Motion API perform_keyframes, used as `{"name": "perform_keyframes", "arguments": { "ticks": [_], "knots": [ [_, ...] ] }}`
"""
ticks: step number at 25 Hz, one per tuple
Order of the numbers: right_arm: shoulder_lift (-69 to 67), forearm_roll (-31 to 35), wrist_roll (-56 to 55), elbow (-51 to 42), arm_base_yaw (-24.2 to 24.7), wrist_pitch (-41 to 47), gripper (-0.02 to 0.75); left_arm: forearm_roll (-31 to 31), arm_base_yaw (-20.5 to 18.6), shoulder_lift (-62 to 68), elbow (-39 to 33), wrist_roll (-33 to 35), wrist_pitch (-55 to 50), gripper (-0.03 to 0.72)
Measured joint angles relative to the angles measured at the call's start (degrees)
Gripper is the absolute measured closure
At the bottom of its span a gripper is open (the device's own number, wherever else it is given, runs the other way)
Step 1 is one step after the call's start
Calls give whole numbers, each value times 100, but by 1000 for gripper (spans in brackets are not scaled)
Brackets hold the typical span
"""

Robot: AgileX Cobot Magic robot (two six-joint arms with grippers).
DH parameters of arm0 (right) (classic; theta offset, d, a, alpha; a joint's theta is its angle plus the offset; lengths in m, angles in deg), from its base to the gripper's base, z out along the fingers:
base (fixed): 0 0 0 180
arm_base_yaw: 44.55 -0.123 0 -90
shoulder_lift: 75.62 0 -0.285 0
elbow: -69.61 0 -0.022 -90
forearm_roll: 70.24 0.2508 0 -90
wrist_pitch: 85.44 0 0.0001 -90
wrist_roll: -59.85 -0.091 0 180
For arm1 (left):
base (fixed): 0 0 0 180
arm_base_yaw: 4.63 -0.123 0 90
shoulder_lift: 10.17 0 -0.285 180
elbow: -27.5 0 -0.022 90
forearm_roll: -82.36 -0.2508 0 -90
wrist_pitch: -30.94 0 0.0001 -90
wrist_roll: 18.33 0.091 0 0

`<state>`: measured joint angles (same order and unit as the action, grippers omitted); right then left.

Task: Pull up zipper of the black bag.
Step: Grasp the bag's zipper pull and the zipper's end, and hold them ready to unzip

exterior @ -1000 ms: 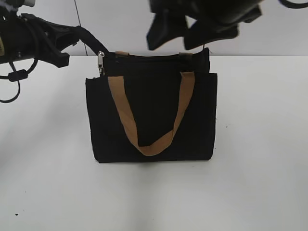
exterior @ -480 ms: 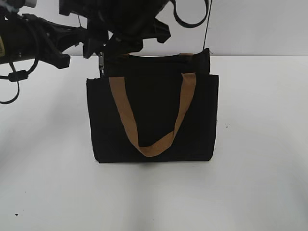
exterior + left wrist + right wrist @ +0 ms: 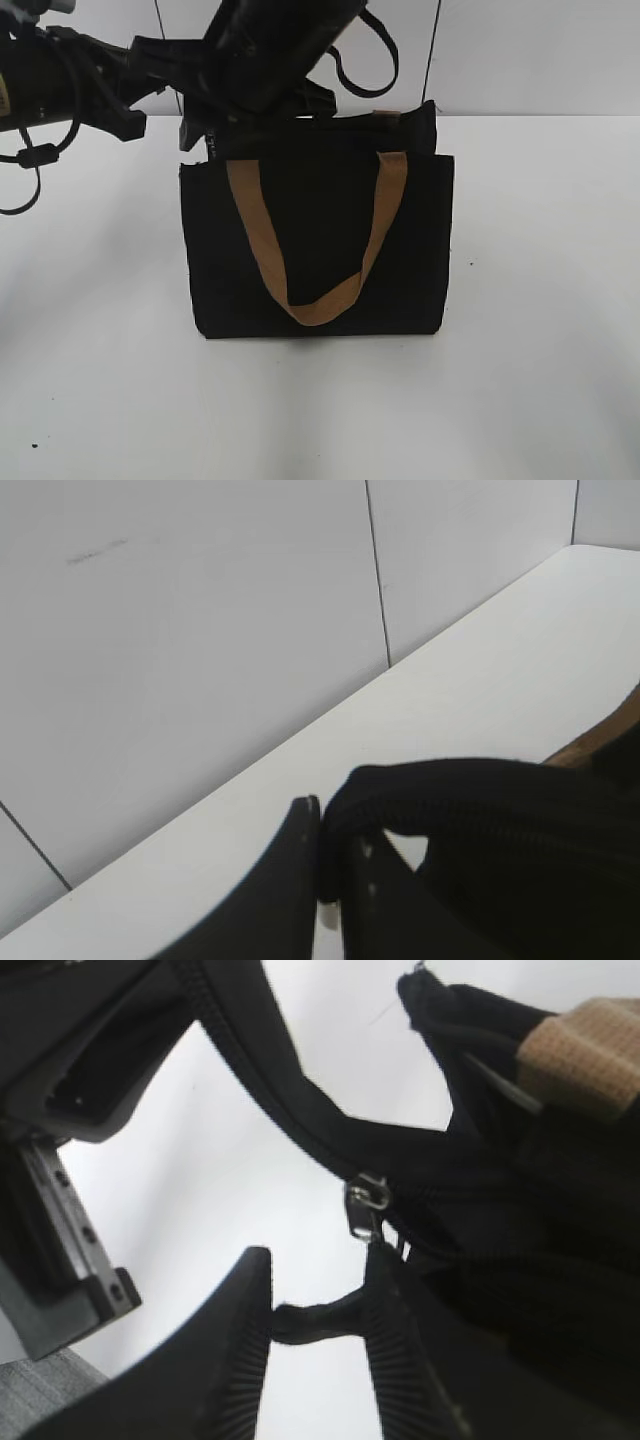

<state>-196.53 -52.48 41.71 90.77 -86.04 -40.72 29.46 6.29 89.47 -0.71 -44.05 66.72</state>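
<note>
The black bag (image 3: 318, 250) stands upright on the white table, its tan handle hanging down the front. My left gripper (image 3: 322, 818) is shut on the black fabric at the bag's top left corner (image 3: 470, 800). My right gripper (image 3: 318, 1260) reaches across to that same corner (image 3: 205, 130) and has closed partway. The silver zipper pull (image 3: 366, 1206) hangs on the black zip line just above the tip of its right finger. A thin black strip of fabric (image 3: 318, 1320) spans the gap between its fingers. In the exterior view the right arm hides the pull.
The white table (image 3: 540, 380) runs around the bag, with a white panelled wall (image 3: 200, 630) close behind it. The left arm's body and cables (image 3: 40, 100) hang over the table's left side.
The right arm has swung from the upper right across to the bag's top left corner and come down over the zipper pull, hiding it in the exterior view. The left arm has stayed put.
</note>
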Motion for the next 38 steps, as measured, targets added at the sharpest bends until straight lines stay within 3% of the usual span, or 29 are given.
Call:
{"name": "perform_keyframes", "arguments": {
  "ticks": [8,33,38],
  "knots": [
    [-28,-586,-598,0,5,166,495,0,0,0,0,-127,133,660],
    [-223,-220,-778,16,-6,-19,495,-13,0,0,0,-166,263,660],
    [-321,-358,-1336,16,-6,-180,503,-18,0,0,0,-171,263,660]
  ]
}}
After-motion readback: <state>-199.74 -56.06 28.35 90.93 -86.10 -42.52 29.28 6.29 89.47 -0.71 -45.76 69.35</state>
